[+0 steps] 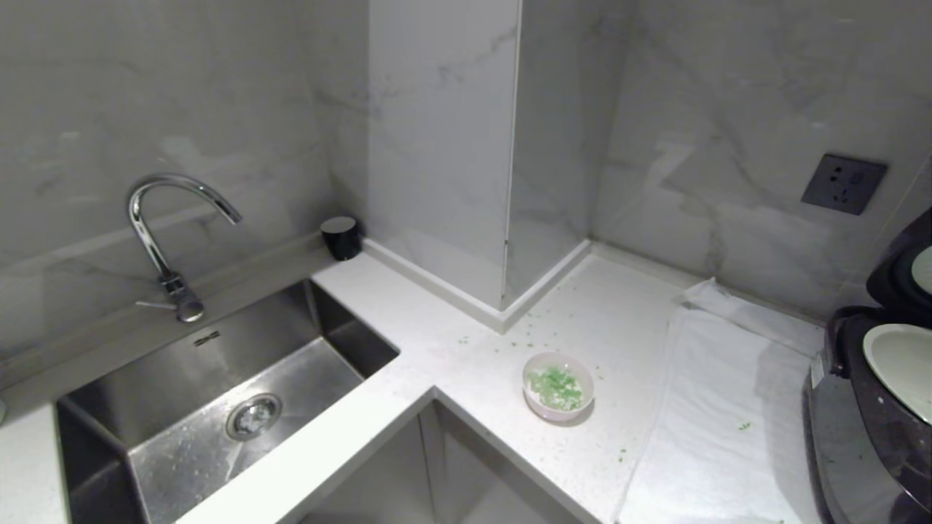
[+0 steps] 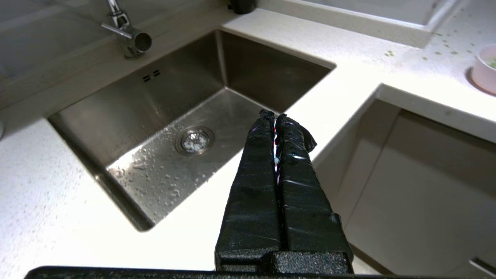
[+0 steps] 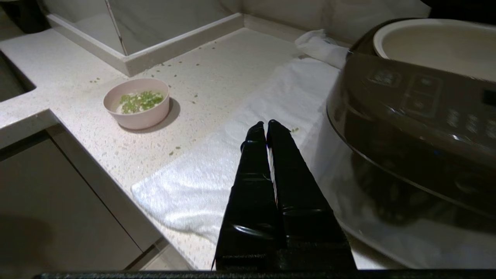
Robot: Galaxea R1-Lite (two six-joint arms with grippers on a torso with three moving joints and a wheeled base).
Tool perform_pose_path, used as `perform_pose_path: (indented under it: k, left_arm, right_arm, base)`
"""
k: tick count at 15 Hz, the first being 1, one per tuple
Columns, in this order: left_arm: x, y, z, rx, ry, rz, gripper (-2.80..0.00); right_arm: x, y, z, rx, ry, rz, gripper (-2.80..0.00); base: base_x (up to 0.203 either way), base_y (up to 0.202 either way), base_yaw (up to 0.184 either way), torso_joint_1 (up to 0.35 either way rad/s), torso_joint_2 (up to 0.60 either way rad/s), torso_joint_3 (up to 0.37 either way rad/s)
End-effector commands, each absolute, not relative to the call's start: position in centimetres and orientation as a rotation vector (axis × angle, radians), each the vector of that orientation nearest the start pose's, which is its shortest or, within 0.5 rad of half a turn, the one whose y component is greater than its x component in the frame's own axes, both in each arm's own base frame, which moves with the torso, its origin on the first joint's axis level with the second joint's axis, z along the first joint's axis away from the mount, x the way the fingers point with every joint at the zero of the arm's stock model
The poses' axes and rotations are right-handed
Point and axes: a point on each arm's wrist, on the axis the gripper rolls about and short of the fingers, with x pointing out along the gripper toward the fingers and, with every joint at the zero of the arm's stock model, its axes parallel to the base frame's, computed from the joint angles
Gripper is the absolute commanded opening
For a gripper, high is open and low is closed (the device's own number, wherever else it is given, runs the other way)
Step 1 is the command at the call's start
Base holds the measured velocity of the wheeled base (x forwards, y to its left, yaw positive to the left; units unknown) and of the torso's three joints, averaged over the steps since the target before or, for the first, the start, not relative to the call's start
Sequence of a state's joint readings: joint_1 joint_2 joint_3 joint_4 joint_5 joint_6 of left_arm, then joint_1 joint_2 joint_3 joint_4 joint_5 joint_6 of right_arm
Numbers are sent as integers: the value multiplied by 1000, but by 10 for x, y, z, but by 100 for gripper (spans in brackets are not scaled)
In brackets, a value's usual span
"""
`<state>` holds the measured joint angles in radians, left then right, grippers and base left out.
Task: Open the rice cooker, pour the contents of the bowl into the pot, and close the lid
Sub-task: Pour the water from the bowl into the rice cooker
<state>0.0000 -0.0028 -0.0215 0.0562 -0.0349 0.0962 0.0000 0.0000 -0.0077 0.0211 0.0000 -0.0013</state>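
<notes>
A grey marble kitchen corner with a white worktop (image 1: 466, 342) and a steel sink (image 1: 218, 407) at eight o'clock. The rice cooker (image 1: 866, 422) sits at the far three o'clock edge on a white towel (image 1: 721, 415), lid (image 1: 899, 276) up, pot (image 3: 438, 42) bare. The bowl (image 1: 558, 386) of green bits (image 1: 557, 386) stands mid-worktop, open room around it. The right claw (image 3: 266, 126), pinched shut and empty, has the bowl at its ten o'clock and seems the nearer arm. The left claw (image 2: 274, 116), also shut and empty, hangs by the sink.

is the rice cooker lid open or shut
Open: the rice cooker shows its pale pot uncovered, and the lid stands raised behind it.
</notes>
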Motion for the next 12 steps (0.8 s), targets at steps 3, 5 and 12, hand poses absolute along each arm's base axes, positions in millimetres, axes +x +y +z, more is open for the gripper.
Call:
perform_pose_path:
  k: [3, 5, 12]
  left_arm:
    - [-25, -1, 75, 97, 33, -40, -280]
    - [-25, -1, 76, 96, 32, -38, -280]
    - [-25, -1, 75, 95, 33, -38, -280]
  right_arm:
    - [-23, 0, 75, 0, 14, 0, -280]
    - [-23, 0, 75, -2, 14, 0, -280]
    - [-23, 0, 75, -1, 14, 0, -280]
  base:
    - [-139, 0, -5, -2, 4, 4]
    - [0, 0, 0, 0, 0, 0]
    - [2, 2, -12, -1, 1, 1]
